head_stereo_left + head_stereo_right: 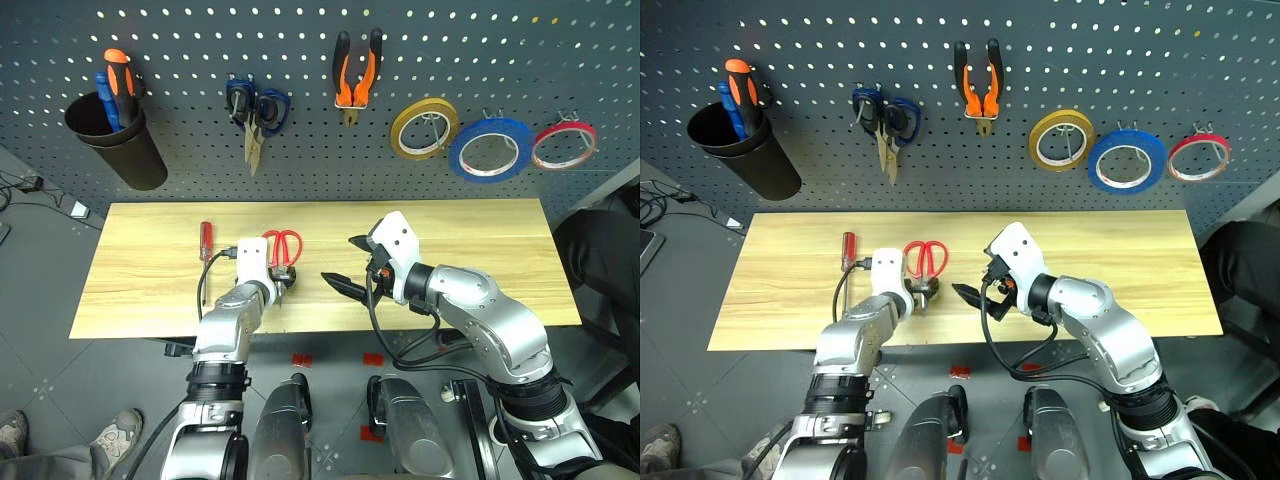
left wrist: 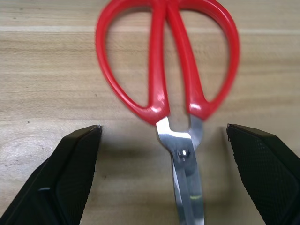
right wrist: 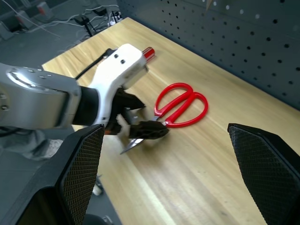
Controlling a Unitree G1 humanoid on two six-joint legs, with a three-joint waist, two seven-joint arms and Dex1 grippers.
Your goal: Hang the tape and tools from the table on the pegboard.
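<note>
Scissors (image 2: 168, 84) blade tips cut off btwn wide-open left claw (image 2: 164, 140) fingers; right claw (image 1: 345, 265) released, empty.

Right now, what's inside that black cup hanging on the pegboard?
Two screwdrivers stand in the black cup: an orange-handled one and a blue-handled one. Just their handles stick out; the shafts and anything lower down are hidden by the cup's wall.

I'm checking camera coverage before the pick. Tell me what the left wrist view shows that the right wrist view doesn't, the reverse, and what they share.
Left wrist view: the scissors' blades and pivot up close, lying between the open left gripper.

Right wrist view: the left gripper seen from outside, the red screwdriver behind it, the pegboard, and the open right gripper.

Both: the red scissors on the table.
</note>
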